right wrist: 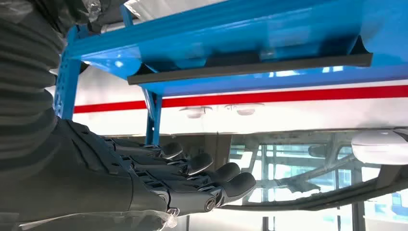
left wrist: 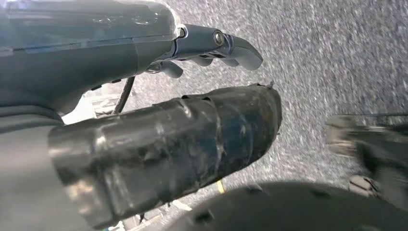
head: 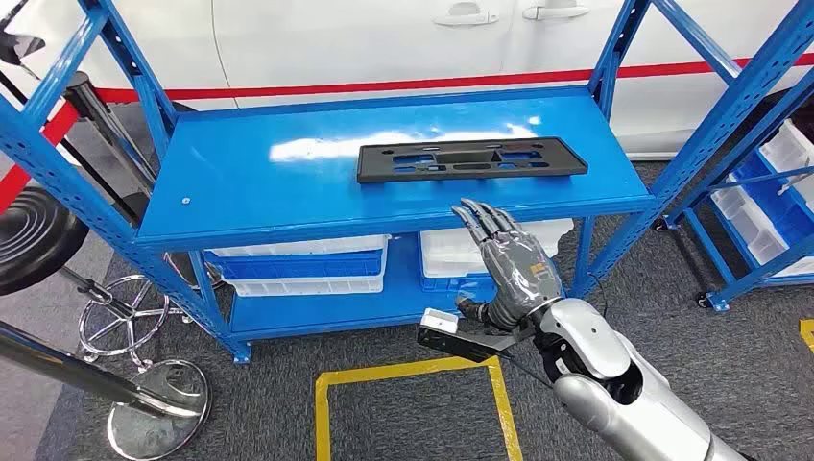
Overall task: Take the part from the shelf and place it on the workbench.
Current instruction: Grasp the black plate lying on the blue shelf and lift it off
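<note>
The silver right arm (head: 614,379) enters the head view at 5 o'clock, nearest the camera. Its dark many-fingered right hand (head: 509,264) is raised with fingers extended and slightly apart, holding nothing. The fingertips (head: 477,213) reach up to the front edge of the top shelf without visible contact with the part. In the right wrist view the same fingers (right wrist: 211,180) lie stretched out side by side, clear of the shelf edge.

The flat black rectangular plastic part (head: 470,159), with cut-out slots, lies on the top surface of the blue metal shelf rack (head: 240,182), at 12 o'clock from the right hand and right of the shelf's centre. Its long side runs parallel to the front edge, set back a little from it. Open blue surface lies on all sides of the part, widest toward 9 o'clock.

On the lower tier, white and blue plastic bins (head: 307,267) sit under the top shelf. Yellow floor tape (head: 413,375) marks a rectangle on the grey carpet at 6 o'clock. A chrome stand base (head: 158,408) sits at 8 o'clock. A second blue rack (head: 758,192) stands at 3 o'clock.

The left hand (left wrist: 159,149) hangs over the carpet in the left wrist view, its fingers (left wrist: 235,48) extended and only slightly bent, holding nothing.
</note>
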`<state>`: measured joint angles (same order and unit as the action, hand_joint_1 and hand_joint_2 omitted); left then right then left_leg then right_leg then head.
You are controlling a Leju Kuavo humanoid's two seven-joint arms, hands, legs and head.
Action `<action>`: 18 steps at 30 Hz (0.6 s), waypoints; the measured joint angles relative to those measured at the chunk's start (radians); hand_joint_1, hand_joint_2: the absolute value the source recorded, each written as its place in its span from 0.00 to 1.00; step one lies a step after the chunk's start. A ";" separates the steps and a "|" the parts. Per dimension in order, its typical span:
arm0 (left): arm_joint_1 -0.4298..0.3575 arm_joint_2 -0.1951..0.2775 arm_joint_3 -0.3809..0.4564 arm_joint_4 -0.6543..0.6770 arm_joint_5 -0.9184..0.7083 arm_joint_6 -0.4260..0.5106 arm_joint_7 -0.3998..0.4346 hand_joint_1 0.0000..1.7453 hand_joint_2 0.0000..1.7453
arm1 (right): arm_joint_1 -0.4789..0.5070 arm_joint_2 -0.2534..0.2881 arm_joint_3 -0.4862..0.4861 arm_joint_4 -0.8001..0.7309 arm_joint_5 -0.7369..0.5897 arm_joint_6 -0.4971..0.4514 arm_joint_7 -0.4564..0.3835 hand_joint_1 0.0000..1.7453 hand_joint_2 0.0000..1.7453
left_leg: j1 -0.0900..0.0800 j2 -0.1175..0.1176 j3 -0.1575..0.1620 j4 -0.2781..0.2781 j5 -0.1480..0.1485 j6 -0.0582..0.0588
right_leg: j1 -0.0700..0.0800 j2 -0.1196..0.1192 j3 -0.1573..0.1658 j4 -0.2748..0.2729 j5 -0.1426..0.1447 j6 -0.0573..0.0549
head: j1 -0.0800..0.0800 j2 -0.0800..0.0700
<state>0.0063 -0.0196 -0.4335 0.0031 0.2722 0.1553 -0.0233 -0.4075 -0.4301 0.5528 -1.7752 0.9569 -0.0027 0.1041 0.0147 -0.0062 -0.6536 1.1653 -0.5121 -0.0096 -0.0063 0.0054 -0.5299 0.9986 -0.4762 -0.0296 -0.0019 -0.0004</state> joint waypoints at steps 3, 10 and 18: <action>0.003 0.000 -0.005 0.000 0.014 0.002 -0.001 0.00 0.00 | 0.000 0.000 0.004 0.003 0.007 0.000 0.000 0.00 1.00 | -0.003 0.001 0.028 -0.103 0.057 0.008 | 0.002 0.001 0.012 0.009 -0.021 0.012 | 0.000 0.000; 0.001 -0.002 -0.037 0.000 0.055 0.001 -0.011 0.00 0.00 | -0.001 -0.002 0.005 0.011 0.021 -0.016 -0.001 0.00 1.00 | -0.002 0.001 0.066 -0.145 0.060 0.054 | -0.001 -0.001 -0.039 0.136 -0.080 0.050 | 0.001 0.000; 0.001 -0.005 -0.066 0.000 0.068 -0.004 -0.015 0.00 0.00 | 0.011 -0.002 0.003 0.033 0.031 -0.031 -0.003 0.00 1.00 | -0.004 -0.001 0.129 -0.151 0.009 0.049 | 0.005 -0.005 -0.111 0.079 0.036 0.033 | 0.001 0.000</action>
<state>0.0076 -0.0248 -0.4999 0.0034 0.3407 0.1511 -0.0382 -0.3963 -0.4322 0.5553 -1.7427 0.9876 -0.0332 0.1015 0.0106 -0.0074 -0.5245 1.0147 -0.5030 0.0398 -0.0018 0.0002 -0.6405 1.0774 -0.4399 0.0038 -0.0007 -0.0004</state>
